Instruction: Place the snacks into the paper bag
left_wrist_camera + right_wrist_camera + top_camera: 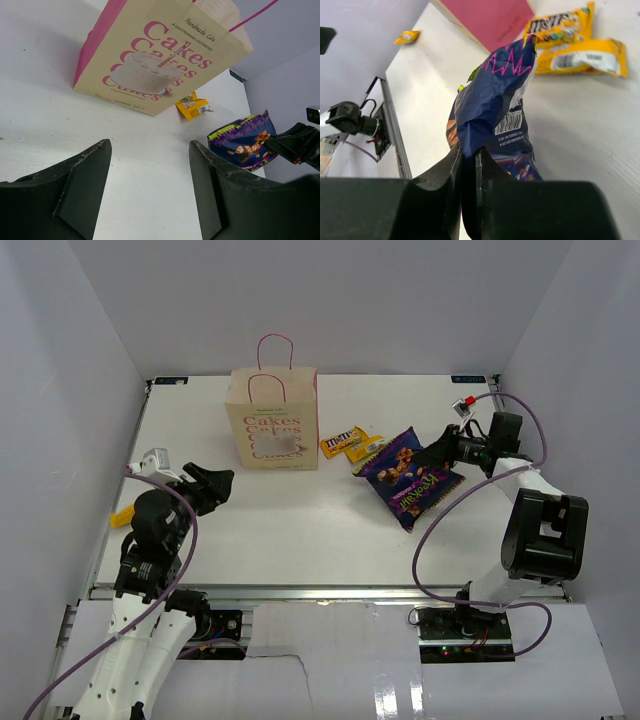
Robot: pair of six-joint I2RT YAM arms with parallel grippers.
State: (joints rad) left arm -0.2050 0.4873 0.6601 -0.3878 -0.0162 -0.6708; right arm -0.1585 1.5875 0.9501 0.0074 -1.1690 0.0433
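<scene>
Starting at nine o'clock on the white table (300, 530), the left gripper (215, 483) hangs over bare tabletop with its jaws wide apart and nothing between them, pointing toward the paper bag (272, 418). That bag stands upright at about eleven o'clock, its "Cakes" front facing the arms and its pink handles up. Just to its right, at one o'clock, two yellow candy packets (350, 443) lie flat, close together. Beside them, at three o'clock, the purple chip bag (408, 478) is held up off the table, outside the paper bag. At the chip bag's two o'clock corner the right gripper (437, 452) has its jaws pinched together on the bag's crumpled edge.
</scene>
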